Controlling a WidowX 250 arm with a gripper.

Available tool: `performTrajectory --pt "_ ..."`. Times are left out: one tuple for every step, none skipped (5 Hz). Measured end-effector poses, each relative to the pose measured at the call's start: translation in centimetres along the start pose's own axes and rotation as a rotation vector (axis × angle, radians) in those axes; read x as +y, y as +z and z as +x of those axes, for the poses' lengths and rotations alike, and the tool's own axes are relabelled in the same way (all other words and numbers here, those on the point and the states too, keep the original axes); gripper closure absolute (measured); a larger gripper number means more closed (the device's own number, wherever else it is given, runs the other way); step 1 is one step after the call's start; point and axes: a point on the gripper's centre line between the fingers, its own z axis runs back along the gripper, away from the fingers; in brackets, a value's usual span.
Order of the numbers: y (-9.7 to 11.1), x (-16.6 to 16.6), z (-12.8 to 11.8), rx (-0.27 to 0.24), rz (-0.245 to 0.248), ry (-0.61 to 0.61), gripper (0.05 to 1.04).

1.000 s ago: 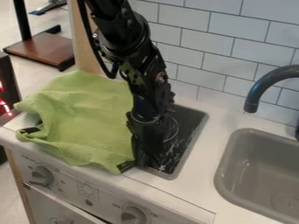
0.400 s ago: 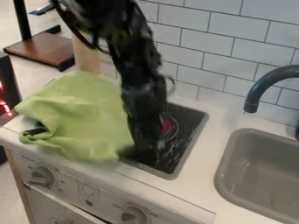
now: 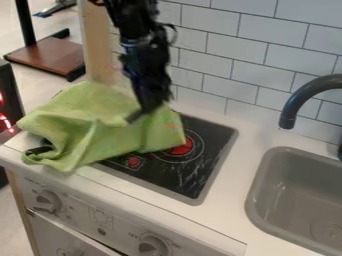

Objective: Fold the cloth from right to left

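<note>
The green cloth lies rumpled over the left part of the black stovetop, its left corner hanging near the counter's front-left edge. Its right part reaches to about the burner rings, with creases running across the middle. The black gripper is over the cloth's upper right part, tilted down and to the left. It is blurred, and whether it holds any cloth cannot be made out.
The dark stovetop with red burner marks shows at the cloth's right and front. A grey sink and dark faucet stand at the right. A tiled wall rises behind, and knobs line the front panel.
The gripper has moved up and back from the stove's front. The cloth's front edge has drawn back and its right part has shifted rightward, uncovering the stovetop's front.
</note>
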Motion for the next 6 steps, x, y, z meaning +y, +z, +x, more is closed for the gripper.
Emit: performTrajectory --pt "-1.0 4.1 0.3 0.029 0.033 0.099 1.031" --pt "-2.6 7.0 -0.2 0.060 0.062 0.177 1.031" --pt "-3.9 8.1 -1.0 0.091 0.070 0.208 1.031" --pt "-4.2 8.6 -0.7 0.071 0.105 0.204 1.031" --pt "-5.4 9.0 -1.1 0.068 0.124 0.186 1.015" --pt "-5.6 9.1 -1.3 0.079 0.135 0.211 0.865"
